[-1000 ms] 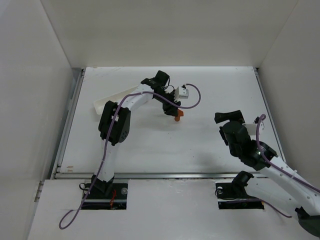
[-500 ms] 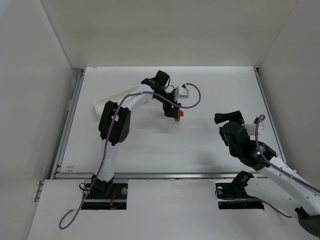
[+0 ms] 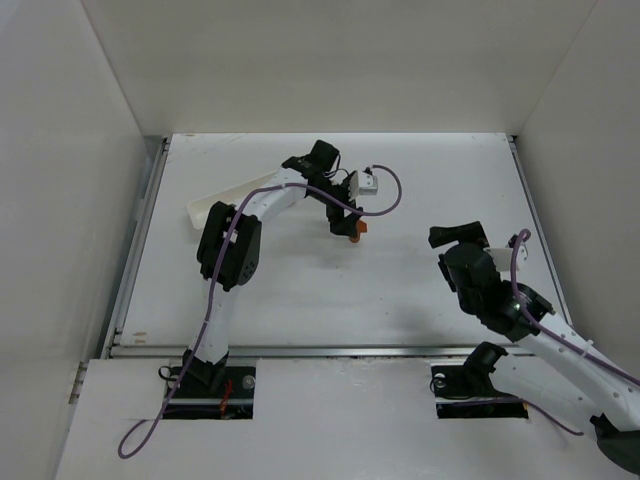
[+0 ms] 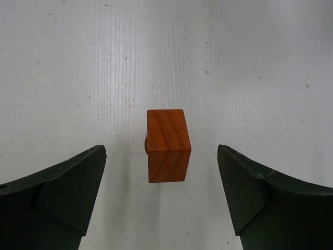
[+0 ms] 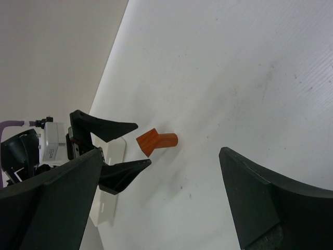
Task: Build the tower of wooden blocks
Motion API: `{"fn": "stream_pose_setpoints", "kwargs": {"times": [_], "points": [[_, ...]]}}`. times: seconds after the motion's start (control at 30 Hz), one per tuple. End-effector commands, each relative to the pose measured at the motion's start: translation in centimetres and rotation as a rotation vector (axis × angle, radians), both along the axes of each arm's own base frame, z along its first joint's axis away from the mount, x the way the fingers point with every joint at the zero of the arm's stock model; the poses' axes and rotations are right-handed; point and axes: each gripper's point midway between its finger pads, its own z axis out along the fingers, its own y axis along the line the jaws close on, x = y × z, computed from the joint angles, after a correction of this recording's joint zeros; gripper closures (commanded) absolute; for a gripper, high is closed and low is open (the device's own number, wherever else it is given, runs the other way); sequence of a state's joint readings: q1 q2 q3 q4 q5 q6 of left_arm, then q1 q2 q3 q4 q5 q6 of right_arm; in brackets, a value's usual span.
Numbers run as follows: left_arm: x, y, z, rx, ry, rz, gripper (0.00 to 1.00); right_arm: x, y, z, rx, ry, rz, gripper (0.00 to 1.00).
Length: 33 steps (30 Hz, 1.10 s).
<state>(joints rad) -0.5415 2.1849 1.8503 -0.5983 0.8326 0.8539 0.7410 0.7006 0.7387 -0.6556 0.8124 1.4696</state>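
The tower (image 3: 358,230) is a small orange-brown stack on the white table: a square wood block (image 4: 166,145) on top of a narrower round piece, best seen in the right wrist view (image 5: 156,140). My left gripper (image 3: 346,226) hovers over it, open, with a black finger (image 4: 73,192) on each side and clear gaps to the block. It touches nothing. My right gripper (image 3: 456,236) is open and empty, well to the right of the tower, facing it.
The long white tray (image 3: 204,211) lies at the left, partly under the left arm, and also shows in the right wrist view (image 5: 110,172). White walls enclose the table on three sides.
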Motion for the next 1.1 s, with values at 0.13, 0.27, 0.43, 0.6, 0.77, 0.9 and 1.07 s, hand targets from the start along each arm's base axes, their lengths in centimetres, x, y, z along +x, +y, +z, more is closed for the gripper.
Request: {"fn": "stream_pose_setpoints", "kwargs": {"times": [0.13, 0.27, 0.43, 0.6, 0.77, 0.9, 1.07], "points": [[0.5, -0.7, 5.3, -0.082, -0.101, -0.009, 0.13, -0.2, -0.5, 0.5, -0.008, -0.016, -0.013, 0.00], [0.4, -0.4, 6.4, -0.106, -0.099, -0.006, 0.13, -0.3, -0.8, 1.2, -0.006, -0.027, -0.020, 0.00], [1.5, -0.3, 10.1, -0.178, -0.135, 0.040, 0.13, -0.4, -1.5, 2.4, -0.025, -0.045, -0.043, 0.00], [2.8, 0.9, 14.6, -0.300, -0.106, 0.162, 0.13, -0.5, -2.4, 4.1, -0.097, -0.063, -0.046, 0.00], [7.5, 6.0, 19.8, -0.368, -0.123, 0.544, 0.13, -1.0, -4.4, 6.4, -0.198, -0.084, -0.087, 0.00], [11.3, 14.1, 22.2, -0.307, -0.206, 0.954, 0.13, -2.0, -6.9, 8.9, -0.323, -0.085, -0.126, 0.00], [12.6, 25.8, 24.6, -0.203, -0.298, 1.380, 0.07, -3.4, -9.9, 12.1, -0.422, -0.071, -0.221, 0.00]]}}
